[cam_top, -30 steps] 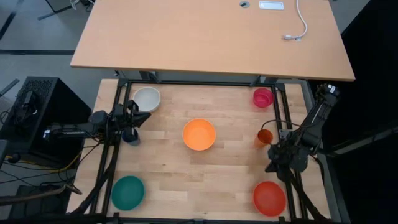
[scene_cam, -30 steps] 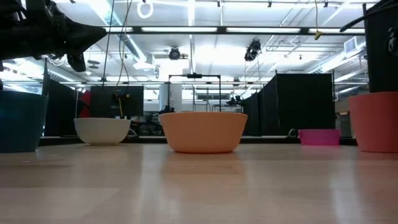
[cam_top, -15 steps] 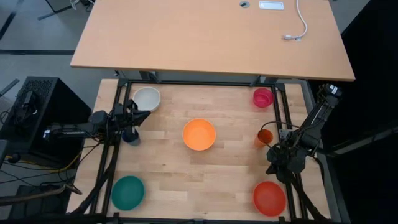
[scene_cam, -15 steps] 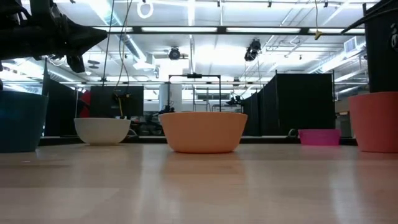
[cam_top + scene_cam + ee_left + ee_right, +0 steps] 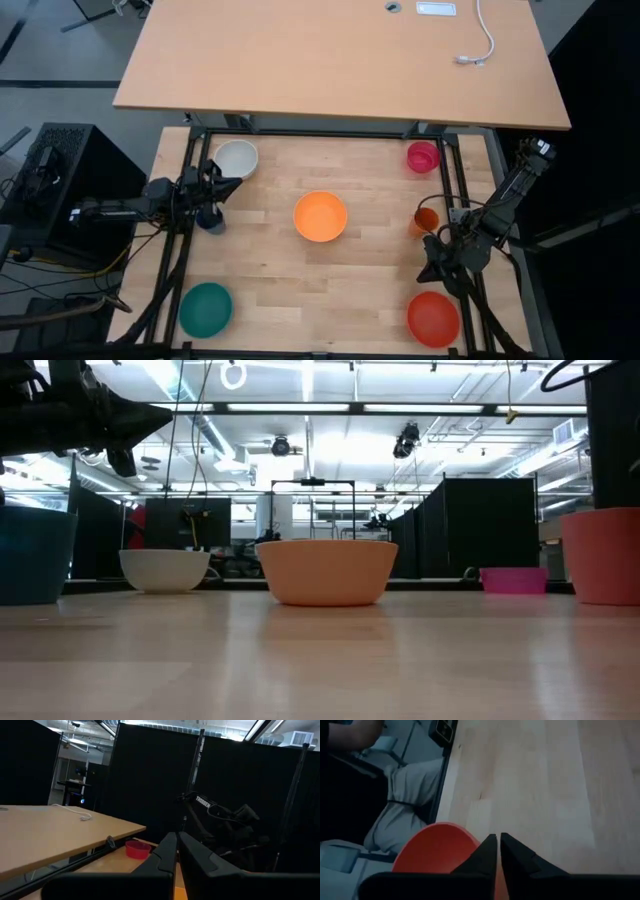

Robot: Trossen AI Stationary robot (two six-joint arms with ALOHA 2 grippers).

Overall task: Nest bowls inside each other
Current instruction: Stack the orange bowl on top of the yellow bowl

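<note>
- High view: we see all five bowls lying well apart, none nested, so we judge the whole task still ahead. The white bowl (image 5: 236, 158) sits at the far left, the magenta-pink bowl (image 5: 423, 156) at the far right, the orange bowl (image 5: 320, 216) in the middle, the teal green bowl (image 5: 205, 309) at the near left and the red bowl (image 5: 433, 318) at the near right. The left gripper (image 5: 222, 190) hangs just beside the white bowl, over a small dark blue cup (image 5: 209, 220); the right gripper (image 5: 428, 272) hovers between the small orange cup (image 5: 425, 221) and the red bowl.
- Low view: we get the bowls' profiles, which the high view lacks, all upright on the table (image 5: 320, 660); only the left gripper's tips show.
- Left wrist view: the jaws are pressed together and empty, a detail the high view cannot give.
- Right wrist view: the fingers (image 5: 512, 855) stand nearly together, holding nothing, pointing toward the red bowl's rim; a seated person (image 5: 400, 795) shows beyond the table edge.
</note>
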